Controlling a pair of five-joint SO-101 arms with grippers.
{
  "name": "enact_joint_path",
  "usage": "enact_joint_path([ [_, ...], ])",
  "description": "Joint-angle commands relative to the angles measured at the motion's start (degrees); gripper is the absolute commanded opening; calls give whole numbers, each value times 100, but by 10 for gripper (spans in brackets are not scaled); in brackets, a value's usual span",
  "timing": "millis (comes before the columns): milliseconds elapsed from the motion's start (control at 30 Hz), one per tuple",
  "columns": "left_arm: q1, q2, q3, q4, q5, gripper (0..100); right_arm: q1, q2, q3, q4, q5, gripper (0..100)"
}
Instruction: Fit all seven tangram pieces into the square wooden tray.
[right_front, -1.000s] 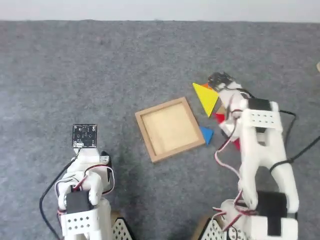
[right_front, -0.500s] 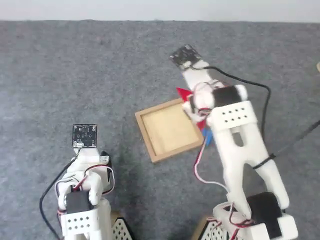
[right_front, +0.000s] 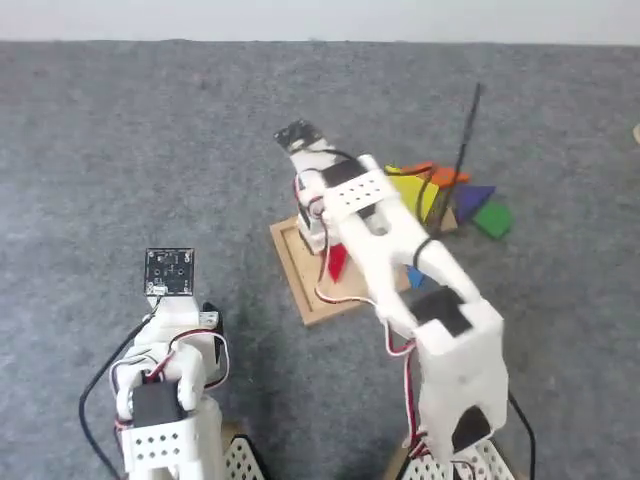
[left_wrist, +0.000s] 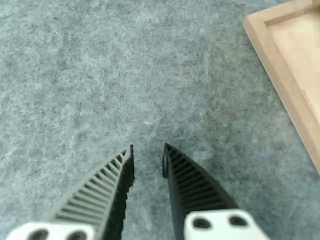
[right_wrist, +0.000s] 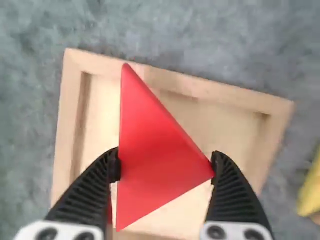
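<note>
While the right gripper (right_wrist: 165, 167) clamps the large red triangular tangram piece (right_wrist: 150, 145) between its jaws, the square wooden tray (right_wrist: 200, 87) lies directly beneath it. Step in hand: placement. The piece appears clear of the tray floor, though this is uncertain. Next: lower, square one edge against a tray wall, release. The left gripper (left_wrist: 148, 149) is slightly parted, holding nothing.

Pale wooden tray (right_wrist: 170, 82), grey carpet (right_front: 150, 140)
</note>
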Motion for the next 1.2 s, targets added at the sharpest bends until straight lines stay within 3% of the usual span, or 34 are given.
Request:
enact_joint_path([
  [0,-26,-114,-75,18,-9,93,-119,101,-457,-163,-229,79],
  [500,-26,-114,-75,18,-9,93,-620,189,-440,75,-255,86],
  [767,-26,-114,-75,18,-9,93,-664,171,-431,233,-220,253],
  [1167,-26,-114,-75,18,-9,93,-927,145,-431,347,-202,253],
])
